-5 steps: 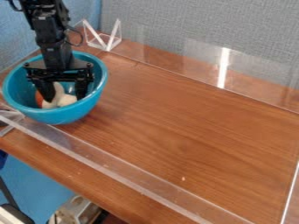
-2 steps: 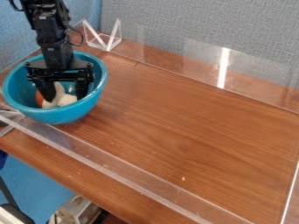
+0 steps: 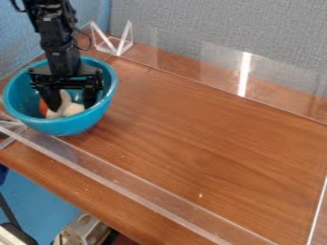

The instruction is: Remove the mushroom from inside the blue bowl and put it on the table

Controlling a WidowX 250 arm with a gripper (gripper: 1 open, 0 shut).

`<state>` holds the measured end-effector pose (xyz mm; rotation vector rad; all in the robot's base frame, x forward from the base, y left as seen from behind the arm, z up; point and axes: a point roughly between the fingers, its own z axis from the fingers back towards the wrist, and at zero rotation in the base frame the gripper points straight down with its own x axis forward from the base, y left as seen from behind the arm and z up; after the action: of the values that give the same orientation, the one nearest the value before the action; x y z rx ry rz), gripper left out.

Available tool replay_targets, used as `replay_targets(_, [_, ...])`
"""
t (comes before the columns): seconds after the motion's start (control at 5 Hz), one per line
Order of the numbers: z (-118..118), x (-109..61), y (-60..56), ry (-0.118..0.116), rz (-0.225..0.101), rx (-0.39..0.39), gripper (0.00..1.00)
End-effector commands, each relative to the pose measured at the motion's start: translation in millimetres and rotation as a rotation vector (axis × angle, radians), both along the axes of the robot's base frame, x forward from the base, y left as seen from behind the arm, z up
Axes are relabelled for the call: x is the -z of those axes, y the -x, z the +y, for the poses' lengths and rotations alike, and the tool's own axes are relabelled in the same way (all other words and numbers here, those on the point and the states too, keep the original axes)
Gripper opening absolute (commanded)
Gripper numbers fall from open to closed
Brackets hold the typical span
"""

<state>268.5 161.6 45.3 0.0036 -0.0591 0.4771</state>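
The glossy blue bowl stands at the far left of the wood-grain table. Inside it lies the mushroom, its cream stem showing with a bit of orange cap at the left. My black gripper reaches straight down into the bowl, open, with its fingers spread to either side just above the mushroom. Whether the fingers touch the mushroom I cannot tell.
Low clear acrylic walls run along the table's back and front edges. A white wire stand sits behind the bowl by the grey backdrop. Bare wood stretches to the right of the bowl.
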Motion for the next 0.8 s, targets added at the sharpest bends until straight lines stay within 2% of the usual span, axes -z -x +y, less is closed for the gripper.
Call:
replay_targets(0.0, [-5.3,-3.3,-7.0,-0.004,-0.013,0.044,1.00])
replay_targets(0.2, [-5.8,-6.5,-5.9,-0.008,-0.017,0.043,0.00])
replay_targets(0.6, [-8.1,-20.0,-4.0,-0.021,-0.032,0.044,0.00])
